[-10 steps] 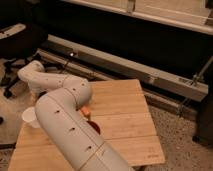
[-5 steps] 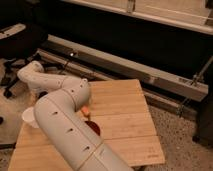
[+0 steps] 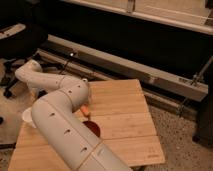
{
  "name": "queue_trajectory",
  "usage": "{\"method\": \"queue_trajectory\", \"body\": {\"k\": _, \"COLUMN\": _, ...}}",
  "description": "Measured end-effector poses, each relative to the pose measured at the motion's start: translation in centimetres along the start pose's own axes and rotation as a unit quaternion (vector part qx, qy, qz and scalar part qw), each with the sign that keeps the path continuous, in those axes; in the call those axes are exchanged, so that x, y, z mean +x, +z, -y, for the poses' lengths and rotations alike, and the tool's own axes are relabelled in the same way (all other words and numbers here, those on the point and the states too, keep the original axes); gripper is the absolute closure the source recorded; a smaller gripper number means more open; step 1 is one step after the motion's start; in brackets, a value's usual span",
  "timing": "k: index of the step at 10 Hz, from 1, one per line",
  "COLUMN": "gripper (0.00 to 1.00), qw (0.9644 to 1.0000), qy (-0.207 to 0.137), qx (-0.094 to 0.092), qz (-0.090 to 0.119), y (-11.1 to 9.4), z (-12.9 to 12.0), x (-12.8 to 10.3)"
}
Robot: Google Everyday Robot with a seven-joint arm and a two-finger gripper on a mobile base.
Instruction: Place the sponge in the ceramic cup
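Gripper not sighted: it is hidden behind my own arm point(image 3: 60, 125), which rises from the lower edge over the left half of the wooden table point(image 3: 125, 100) and bends away to the left. Whether the gripper is open or closed, or holds anything, I cannot tell.

Of the task items, the ceramic cup point(image 3: 27, 116) shows as a white shape at the table's left edge, partly masked by the arm. The sponge is nowhere visible. It may be in the cup, in the grip or on the boards behind the arm, so I cannot give its bearing or long axis.

Also noted are an orange piece point(image 3: 86, 108) and a dark red round thing point(image 3: 93, 128). Both are just right of the arm and well apart from the cup.
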Motion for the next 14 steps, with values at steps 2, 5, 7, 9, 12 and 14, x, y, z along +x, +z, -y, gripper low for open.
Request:
{"method": "queue_trajectory", "body": {"k": 2, "gripper": 0.99, "qw": 0.9998, "qy": 0.007, "qx": -0.006, "qz": 0.019, "y": -2.0, "z": 0.2, "x": -0.9}}
{"method": "queue_trajectory", "body": {"k": 5, "gripper": 1.0, "qw": 0.9969, "qy": 0.021, "qx": -0.029, "qz": 0.069, "y": -7.2, "z": 0.2, "x": -1.9}}
{"method": "queue_trajectory", "body": {"k": 7, "gripper": 1.0, "qw": 0.9932, "qy": 0.027, "qx": -0.04, "qz": 0.105, "y": -10.9, "z": 0.2, "x": -1.3}}
{"method": "queue_trajectory", "body": {"k": 9, "gripper": 1.0, "qw": 0.9909, "qy": 0.029, "qx": -0.04, "qz": 0.125, "y": -13.1, "z": 0.2, "x": 0.3}}
{"method": "queue_trajectory", "body": {"k": 12, "gripper": 1.0, "qw": 0.9885, "qy": 0.034, "qx": -0.041, "qz": 0.141, "y": -14.6, "z": -0.2, "x": 2.4}}
{"method": "queue_trajectory", "body": {"k": 14, "gripper": 1.0, "qw": 0.9843, "qy": 0.038, "qx": -0.048, "qz": 0.165, "y": -16.4, "z": -0.7, "x": 3.1}}
